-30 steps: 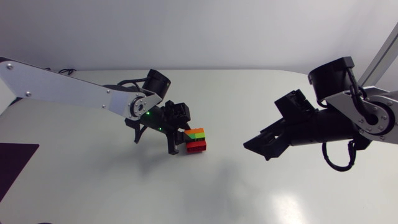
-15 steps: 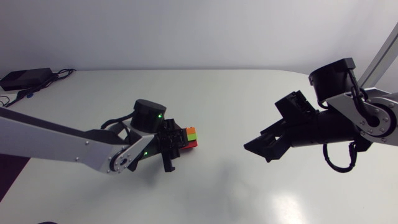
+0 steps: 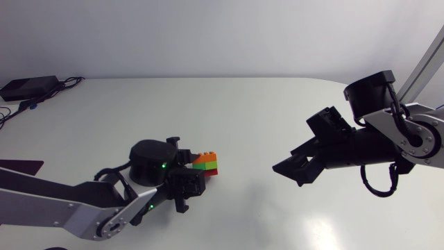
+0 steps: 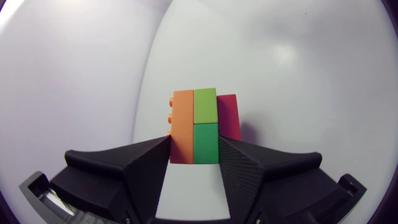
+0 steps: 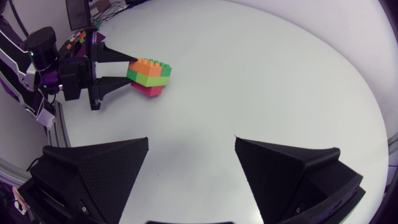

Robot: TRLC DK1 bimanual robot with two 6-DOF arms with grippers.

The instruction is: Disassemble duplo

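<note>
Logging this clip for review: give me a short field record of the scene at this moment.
object: duplo stack, orange over green over red, all bricks joined
left tool: shut on the duplo stack, one finger on each side
right tool: open, holding nothing, well apart from the stack and pointing toward it
surface: table, white
task state: no brick separated yet

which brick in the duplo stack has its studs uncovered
The orange brick, topmost in the duplo stack: its studs are bare. The green layer and the red brick at the bottom each have another brick pressed onto them.
</note>
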